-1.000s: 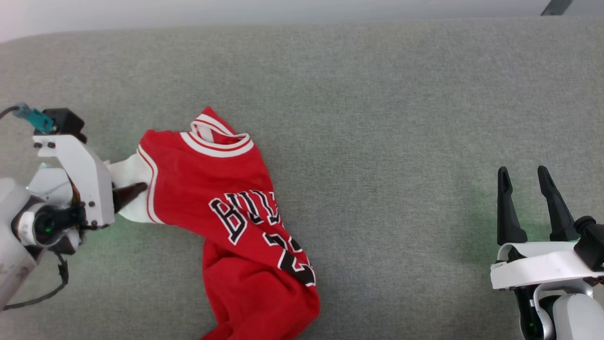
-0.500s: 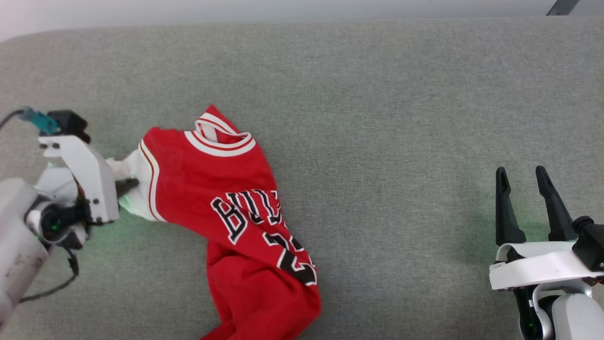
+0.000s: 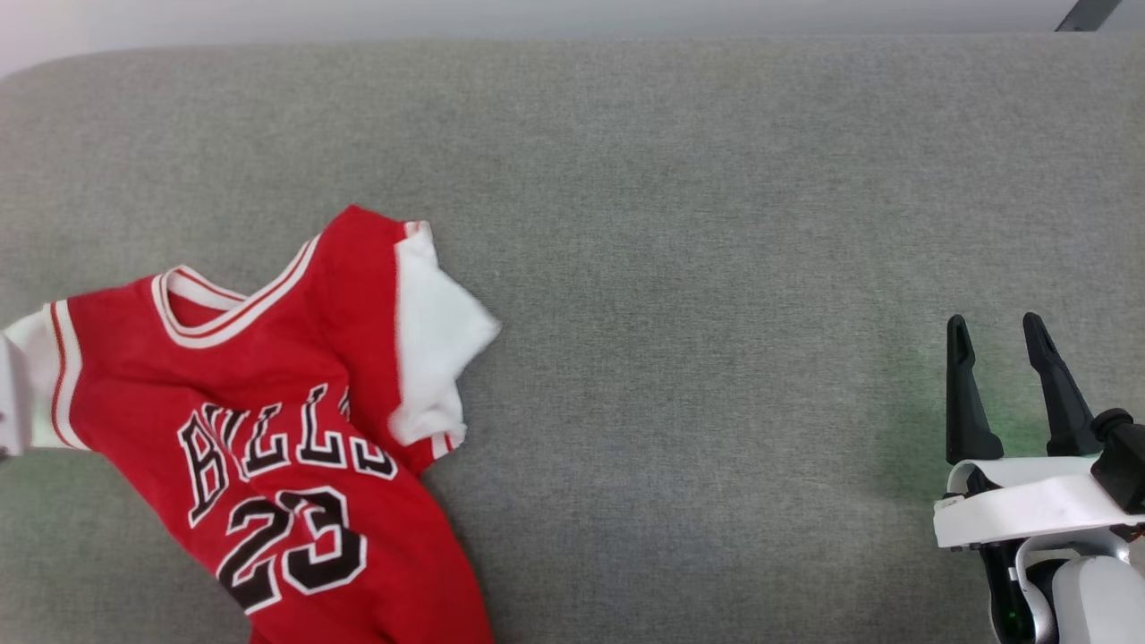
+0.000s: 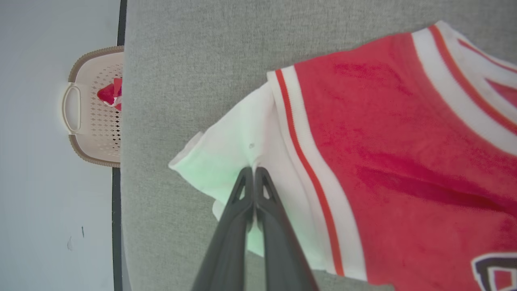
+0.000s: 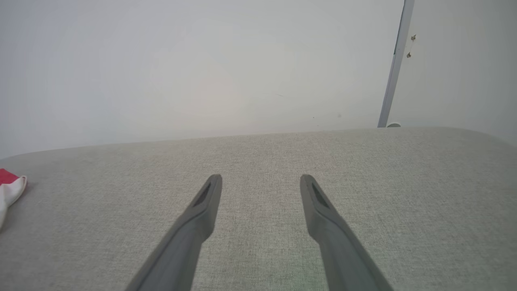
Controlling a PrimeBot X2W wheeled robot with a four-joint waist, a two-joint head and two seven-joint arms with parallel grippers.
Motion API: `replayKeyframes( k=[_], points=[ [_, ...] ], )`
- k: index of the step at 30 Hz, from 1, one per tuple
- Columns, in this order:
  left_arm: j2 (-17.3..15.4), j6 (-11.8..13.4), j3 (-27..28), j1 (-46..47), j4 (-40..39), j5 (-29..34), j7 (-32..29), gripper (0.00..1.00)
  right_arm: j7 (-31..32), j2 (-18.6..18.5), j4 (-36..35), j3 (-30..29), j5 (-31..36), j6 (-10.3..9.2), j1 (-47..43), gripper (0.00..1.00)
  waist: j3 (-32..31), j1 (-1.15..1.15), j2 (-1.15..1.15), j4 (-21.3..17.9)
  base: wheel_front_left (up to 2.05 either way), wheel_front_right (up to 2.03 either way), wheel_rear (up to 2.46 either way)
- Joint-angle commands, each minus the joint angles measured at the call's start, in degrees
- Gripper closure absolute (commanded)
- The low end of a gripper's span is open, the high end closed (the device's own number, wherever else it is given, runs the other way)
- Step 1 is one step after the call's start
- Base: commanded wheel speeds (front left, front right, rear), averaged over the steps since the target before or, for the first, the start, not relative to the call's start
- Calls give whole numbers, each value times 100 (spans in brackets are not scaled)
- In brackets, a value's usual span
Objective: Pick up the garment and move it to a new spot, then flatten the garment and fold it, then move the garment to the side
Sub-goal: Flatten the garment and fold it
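Observation:
The garment [image 3: 268, 385], a red jersey with white sleeves and black lettering and the number 23, lies at the left of the grey surface, its lower part cut off by the bottom edge. In the left wrist view my left gripper [image 4: 253, 169] is shut on the garment's [image 4: 383, 133] white sleeve [image 4: 226, 149], fingertips pinched together in the cloth. My right gripper [image 3: 997, 326] stands open at the lower right, far from the jersey, with nothing between its fingers. The right wrist view has the same gripper [image 5: 260, 180] open over bare fabric, and a corner of the garment [image 5: 8, 186] at the far left.
A grey padded surface [image 3: 716, 224] spans the scene, with wide free room between jersey and right gripper. Beyond its edge in the left wrist view stands a beige perforated basket [image 4: 89, 113] with something red inside. A pale wall and a thin pole [image 5: 394, 81] lie behind.
My left gripper shut on the white sleeve and pulled left, leaving the head view. The jersey slid left and spread open, so its other sleeve and the full number now show.

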State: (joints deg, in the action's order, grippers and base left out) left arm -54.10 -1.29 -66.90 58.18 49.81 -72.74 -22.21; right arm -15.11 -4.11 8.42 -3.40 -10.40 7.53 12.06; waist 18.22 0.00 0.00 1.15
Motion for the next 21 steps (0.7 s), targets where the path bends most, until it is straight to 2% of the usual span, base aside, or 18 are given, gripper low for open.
replayKeyframes(
  k=[1, 3, 4, 5, 6, 10, 13, 18, 19, 21],
  points=[
    [154, 23, -13, -112, 106, 4, 127, 100, -4, -36, -4, 4, 29, -8, -46, 0, -7, 0, 0, 35, 0, 0, 0],
    [345, -40, 95, -167, 216, -179, 268, 100, -4, -86, 21, 72, 50, -8, -32, 0, -37, 0, 0, 77, 0, 0, 0],
    [453, -75, 187, -197, 264, -270, 351, 64, -4, -129, 30, 109, 47, -8, -18, 0, -56, 0, 0, 105, 0, 0, 0],
    [522, -97, 221, -212, 317, -292, 454, 16, -4, -179, 43, 158, 63, -8, 6, 0, -80, 0, 0, 129, 0, 0, 0],
    [571, -124, 237, -225, 355, -287, 566, 0, -4, -240, 53, 212, 78, -8, 38, 0, -108, 0, 0, 161, 0, 0, 0],
    [795, -184, 314, -313, 336, -219, 1236, 0, 102, -566, 56, 539, 70, -8, 217, 0, -250, 0, 0, 366, 0, 0, 0],
    [930, -151, 400, -448, 157, -199, 1854, 0, 470, -873, 9, 898, -50, -8, 366, 0, -396, 0, 0, 613, 0, 0, 0],
    [1163, 96, 499, -834, -356, -96, 2904, 0, 1284, -1373, -215, 1524, -537, -8, 711, 0, -635, 0, 0, 1142, 0, 0, 0],
    [1163, 96, 499, -834, -356, -96, 2904, 0, 1284, -1373, -215, 1524, -537, -8, 711, 0, -635, 0, 0, 1142, 0, 0, 0],
    [1268, 301, 518, -1063, -645, -15, 3336, 0, 1711, -1591, -266, 1894, -760, -8, 875, 0, -722, 0, 0, 1347, 0, 0, 0]
  ],
)
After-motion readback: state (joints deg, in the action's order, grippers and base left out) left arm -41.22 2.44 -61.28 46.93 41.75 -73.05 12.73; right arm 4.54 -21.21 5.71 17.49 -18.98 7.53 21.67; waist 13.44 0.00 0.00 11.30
